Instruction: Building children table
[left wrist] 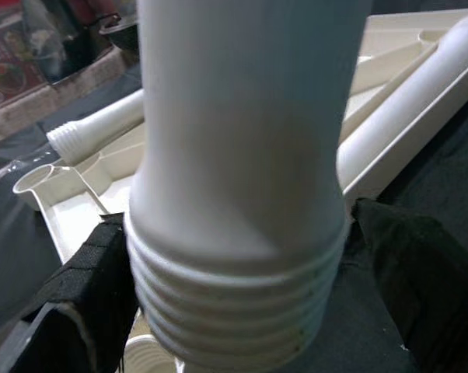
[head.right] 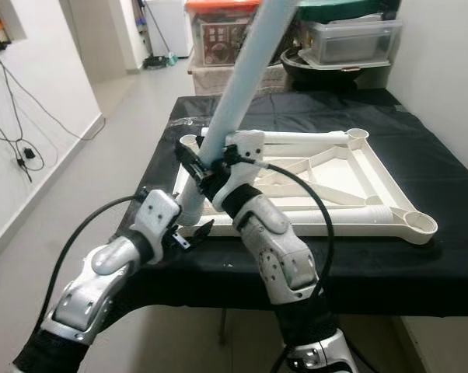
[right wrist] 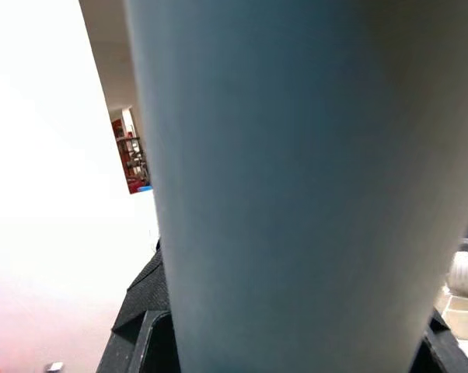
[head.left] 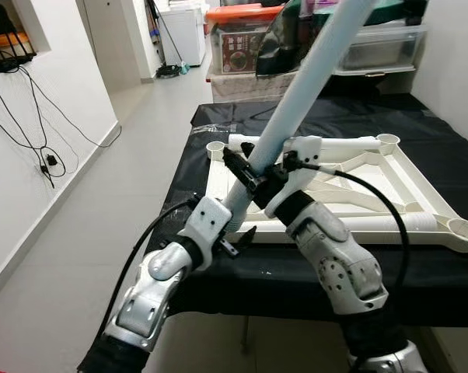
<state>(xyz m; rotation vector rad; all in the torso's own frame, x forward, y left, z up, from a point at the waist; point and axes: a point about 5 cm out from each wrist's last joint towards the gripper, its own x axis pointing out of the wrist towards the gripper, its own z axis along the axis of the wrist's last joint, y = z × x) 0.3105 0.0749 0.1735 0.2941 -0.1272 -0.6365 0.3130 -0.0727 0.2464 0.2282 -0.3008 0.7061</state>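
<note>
A white table top (head.left: 374, 167) lies upside down on a black cloth (head.left: 444, 272) that covers a table. It has a round socket at each corner. One white leg (head.left: 389, 224) lies flat on the table top along its near edge.

The robot holds another leg, a long pale blue leg (head.left: 308, 85), with both arms. It leans, with its top end up and to the right. Its bottom end, with screw ridges, is in the air above the near left corner of the table top.

The right gripper (head.left: 259, 177) is clenched around the blue leg, a bit above the bottom. The left gripper (head.left: 232, 233) is down by the bottom end. Its black fingers (left wrist: 86, 287) stand on each side of the ridged end, close to it, but I cannot tell if they squeeze it.

Far behind the table are plastic boxes (head.left: 242, 39). Black wires (head.left: 32, 124) hang on the white wall at the left.
</note>
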